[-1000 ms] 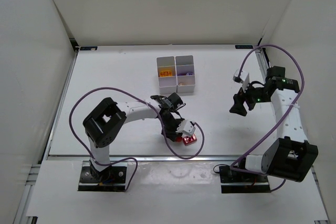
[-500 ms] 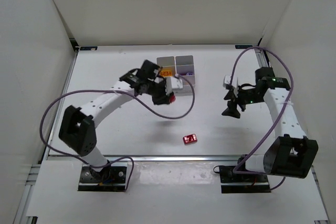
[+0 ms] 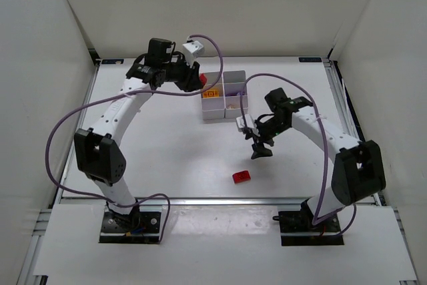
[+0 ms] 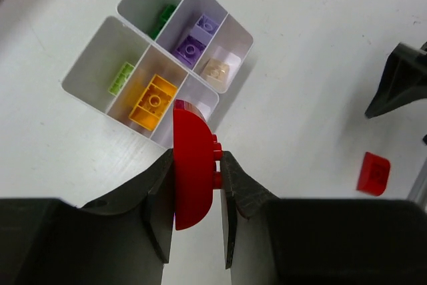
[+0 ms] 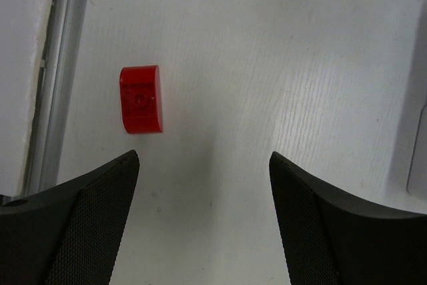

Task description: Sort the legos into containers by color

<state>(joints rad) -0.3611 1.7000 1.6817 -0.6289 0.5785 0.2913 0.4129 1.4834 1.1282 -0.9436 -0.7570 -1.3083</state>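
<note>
Nearest us, the one loose red lego (image 5: 141,98) is lying on the table (image 3: 147,158) near our right gripper (image 3: 260,152), fingers spread. Farther off, we are pinching a second red lego (image 4: 193,165) in the left gripper (image 4: 195,168) by the containers (image 3: 215,113), where the other colours are already sitting

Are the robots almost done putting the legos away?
Nearly. Orange, purple, green, yellow-green and tan bricks sit in the bins. The left gripper holds a red brick by them. A second red brick lies on the table, below the open right gripper.
</note>
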